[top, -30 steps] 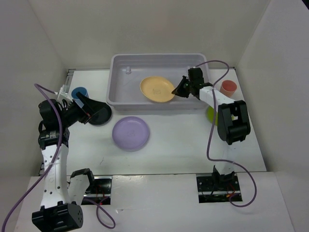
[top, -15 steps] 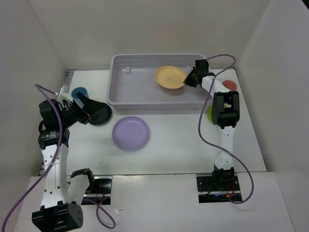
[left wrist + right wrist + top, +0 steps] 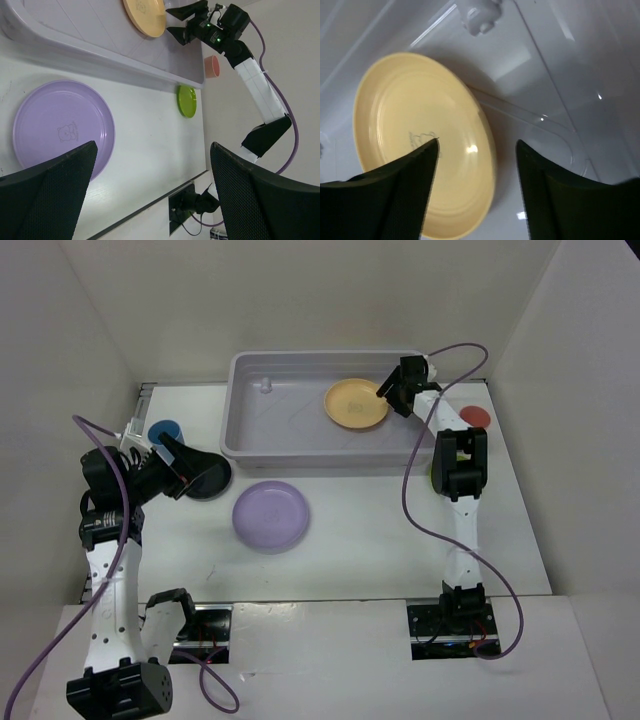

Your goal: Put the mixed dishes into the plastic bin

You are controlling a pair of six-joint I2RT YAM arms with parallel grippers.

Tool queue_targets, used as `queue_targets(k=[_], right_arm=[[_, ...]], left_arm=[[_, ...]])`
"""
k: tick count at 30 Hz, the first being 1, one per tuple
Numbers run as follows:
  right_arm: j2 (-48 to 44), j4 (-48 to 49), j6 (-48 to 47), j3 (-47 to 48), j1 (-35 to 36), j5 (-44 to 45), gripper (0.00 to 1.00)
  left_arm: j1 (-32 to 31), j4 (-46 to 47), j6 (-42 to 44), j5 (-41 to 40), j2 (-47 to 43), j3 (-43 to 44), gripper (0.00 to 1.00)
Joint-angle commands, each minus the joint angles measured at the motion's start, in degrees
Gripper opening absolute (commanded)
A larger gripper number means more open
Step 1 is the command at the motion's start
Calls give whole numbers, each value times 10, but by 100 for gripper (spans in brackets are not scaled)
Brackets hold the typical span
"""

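The yellow-orange plate (image 3: 355, 403) (image 3: 420, 135) lies in the right part of the plastic bin (image 3: 300, 454). My right gripper (image 3: 393, 395) (image 3: 477, 145) hovers open at the plate's right rim, one finger over the plate and one past its edge, holding nothing. The lilac plate (image 3: 271, 516) (image 3: 62, 130) sits on the table in front of the bin. My left gripper (image 3: 185, 468) (image 3: 152, 150) stands wide open and empty over the black plate (image 3: 207, 480) at the left. The blue cup (image 3: 164, 430) stands behind it. The salmon-pink cup (image 3: 474, 418) and the lime green plate (image 3: 435, 476) are at the right.
The right arm reaches over the bin's right wall, and its purple cable (image 3: 415, 490) loops over the table at the right. White walls close in the table at the back and on both sides. The bin floor (image 3: 570, 75) has a small raised knob (image 3: 481, 17).
My right gripper carried the yellow-orange plate to the right inside the bin, then opened; the plate now lies flat on the bin floor. The left arm has not moved.
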Motion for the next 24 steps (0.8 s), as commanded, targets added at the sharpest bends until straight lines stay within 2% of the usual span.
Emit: queue_targets(k=[1, 4, 6, 8, 10, 11, 13, 15, 18, 20, 21, 24], right_arm=[[-9, -14, -9, 55, 7, 17, 76], [-55, -14, -19, 55, 12, 12, 82], [-118, -9, -28, 42, 29, 12, 89], [-167, -3, -43, 17, 35, -18, 100], [-257, 16, -43, -22, 52, -43, 100], [-289, 31, -36, -83, 52, -53, 100], [-379, 64, -36, -143, 71, -82, 100], [-436, 64, -36, -211, 81, -99, 100], [-488, 46, -66, -276, 110, -61, 100], [-539, 41, -72, -317, 116, -51, 100], [-567, 41, -72, -327, 121, -51, 100], [-595, 41, -72, -350, 121, -65, 100]], left_arm=[[2, 7, 19, 11, -10, 16, 100], [2, 7, 19, 11, -10, 11, 100], [2, 2, 29, 11, -10, 11, 100], [-4, -7, 50, 6, -4, 19, 100], [-4, -31, 82, -13, 10, 49, 96], [-9, -57, 107, -26, 34, 68, 95], [-18, -130, 178, -69, 62, 93, 91], [-34, -149, 199, -85, 77, 75, 79], [-75, -162, 183, -115, 77, 25, 51], [-103, -179, 177, -168, 77, 9, 54], [-133, -184, 177, -200, 86, -7, 65], [-198, -191, 147, -240, 117, -20, 78]])
